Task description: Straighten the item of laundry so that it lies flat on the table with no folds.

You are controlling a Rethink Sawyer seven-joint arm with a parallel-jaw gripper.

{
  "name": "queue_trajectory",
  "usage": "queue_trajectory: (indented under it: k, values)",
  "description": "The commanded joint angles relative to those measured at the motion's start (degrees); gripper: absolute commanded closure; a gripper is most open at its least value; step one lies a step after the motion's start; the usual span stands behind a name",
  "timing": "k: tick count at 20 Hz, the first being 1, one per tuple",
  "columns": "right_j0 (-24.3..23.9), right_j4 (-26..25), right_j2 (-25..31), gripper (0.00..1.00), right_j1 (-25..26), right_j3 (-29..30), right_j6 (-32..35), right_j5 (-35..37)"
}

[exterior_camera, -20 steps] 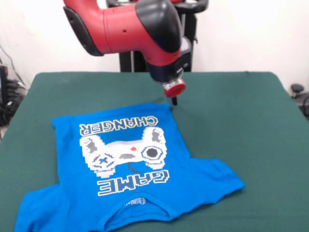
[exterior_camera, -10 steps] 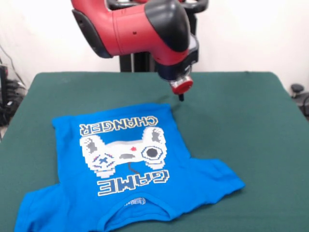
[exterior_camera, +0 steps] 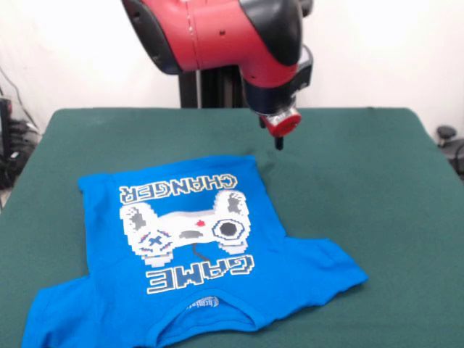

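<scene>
Front view. Nearest the camera, the collar and the two short sleeves of the blue T-shirt (exterior_camera: 185, 250) lie at the lower edge of the picture; the left sleeve runs off the bottom corner, and the right sleeve spreads out onto the cloth with soft ripples along its edge. The shirt rests print-side up on the left-centre part of the green table (exterior_camera: 362, 188), touching it across its whole outline. The white "GAME" lettering sits just above the collar, the pixel controller print (exterior_camera: 187, 228) lies in the middle, and "CHANGER" follows nearer the hem, all reading upside down from this side. The hem forms the far edge of the garment, with a slight crease at its right corner. Beyond that corner, apart from the fabric, the gripper (exterior_camera: 279, 143) hangs above bare table as two thin dark tips at a red disc; its fingers are parted. The red and black arm (exterior_camera: 225, 36) rises behind it.
</scene>
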Motion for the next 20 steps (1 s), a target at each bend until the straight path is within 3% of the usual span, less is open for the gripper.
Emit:
queue_trajectory:
  k: [1,7,12,20]
  values:
    - [3.16,0.79,3.86,0.0,-2.17,-0.27,-5.14,-1.56]
    - [5.65,-3.16,1.77,0.0,-4.98,-0.85,-3.57,-6.86]
    - [8.67,-6.9,-1.63,0.0,-8.1,-4.39,-2.29,-6.98]
    - [6.58,-7.22,-0.35,0.0,-10.79,-9.99,-6.88,-5.29]
